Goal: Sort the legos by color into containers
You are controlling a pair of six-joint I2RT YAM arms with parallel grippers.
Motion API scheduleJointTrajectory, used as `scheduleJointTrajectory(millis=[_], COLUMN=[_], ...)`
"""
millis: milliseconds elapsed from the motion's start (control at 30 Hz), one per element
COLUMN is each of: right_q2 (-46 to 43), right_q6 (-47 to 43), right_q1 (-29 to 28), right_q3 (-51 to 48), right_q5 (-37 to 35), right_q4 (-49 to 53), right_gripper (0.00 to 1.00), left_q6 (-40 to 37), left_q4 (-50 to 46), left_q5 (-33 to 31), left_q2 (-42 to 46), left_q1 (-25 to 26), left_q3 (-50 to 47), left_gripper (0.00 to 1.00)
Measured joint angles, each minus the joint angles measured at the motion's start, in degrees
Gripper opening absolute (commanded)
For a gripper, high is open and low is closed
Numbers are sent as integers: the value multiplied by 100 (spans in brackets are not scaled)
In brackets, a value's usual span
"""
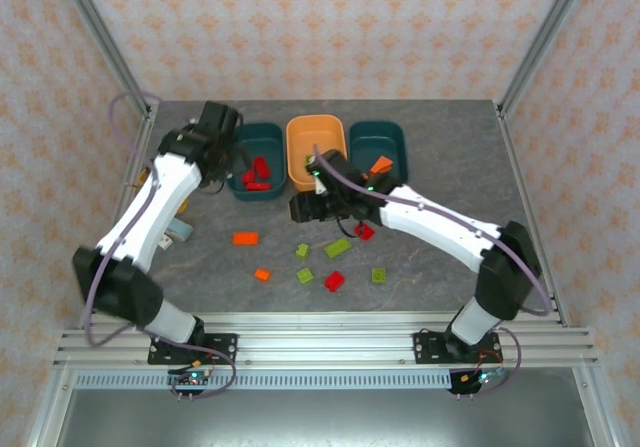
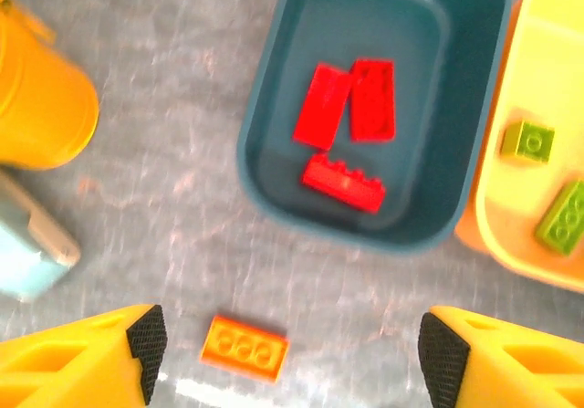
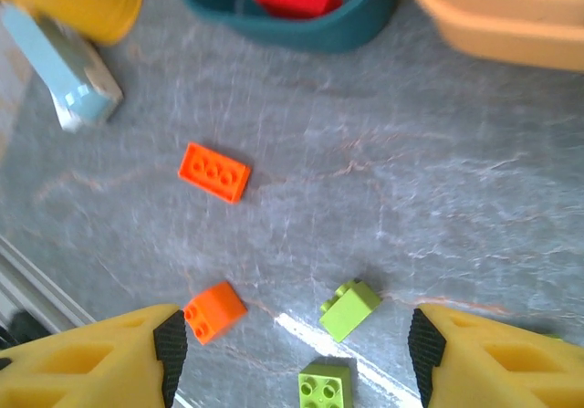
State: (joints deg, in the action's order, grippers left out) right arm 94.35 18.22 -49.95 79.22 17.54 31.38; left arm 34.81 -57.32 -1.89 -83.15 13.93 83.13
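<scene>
Sorting looks midway: red legos (image 2: 345, 182) lie in the left teal tub (image 2: 392, 43), others are loose on the counter (image 3: 411, 152), and the left hand (image 2: 295, 349) and right hand (image 3: 297, 349) hover spread wide and empty, so next one should probably descend squarely onto a loose piece such as the orange oblong brick (image 2: 245, 347).

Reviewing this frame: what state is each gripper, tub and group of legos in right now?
Left gripper: open, empty.
Right gripper: open, empty.
Left teal tub: holds three red legos.
Orange tub: holds green legos.
Right teal tub: holds orange legos.
Loose legos: unsorted on the table, in orange, green and red.
</scene>
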Motion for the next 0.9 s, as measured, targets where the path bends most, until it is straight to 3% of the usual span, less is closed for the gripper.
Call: scheduleJointTrajectory(millis=[200, 433, 733, 900], right_q2=[1176, 2588, 3998, 4409], right_q6=[-702, -1381, -1886, -2004], right_q1=[-595, -852, -1008, -1016], right_q3=[820, 2205, 3792, 4142], right_q5=[28, 26, -258, -433], right_q4=[330, 782, 1305, 1408], right_gripper=[72, 82, 85, 85], left_q6=[640, 1051, 1082, 1082], left_q4=[-149, -833, -1611, -1744], left_q5=[-17, -199, -291, -271], left_q2=[2011, 3976, 4540, 4666], left_q1=[236, 258, 258, 258], left_q3=[-1766, -2260, -2260, -2260], left_gripper=[80, 80, 80, 80])
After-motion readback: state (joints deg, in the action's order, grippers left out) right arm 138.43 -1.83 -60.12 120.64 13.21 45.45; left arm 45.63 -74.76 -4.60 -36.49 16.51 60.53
